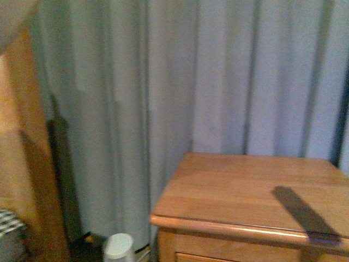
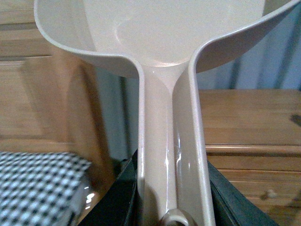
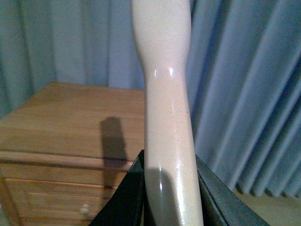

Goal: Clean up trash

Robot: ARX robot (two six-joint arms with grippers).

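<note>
front view: a grey curtain (image 1: 163, 82) is seen behind the back edge of the wooden nightstand (image 1: 229, 191). the dustpan (image 2: 160, 37) is clamped by its handle in the left gripper (image 2: 171, 205) and pointed forward, probably so it is ready for scooping. a pale handle (image 3: 164, 94), perhaps of a brush, is clamped in the right gripper (image 3: 171, 200), near the nightstand's front edge. the trash is not seen in any view.

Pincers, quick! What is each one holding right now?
Left pincer: shut on the long handle of the pinkish-beige plastic dustpan.
Right pincer: shut on a smooth cream plastic handle.
</note>
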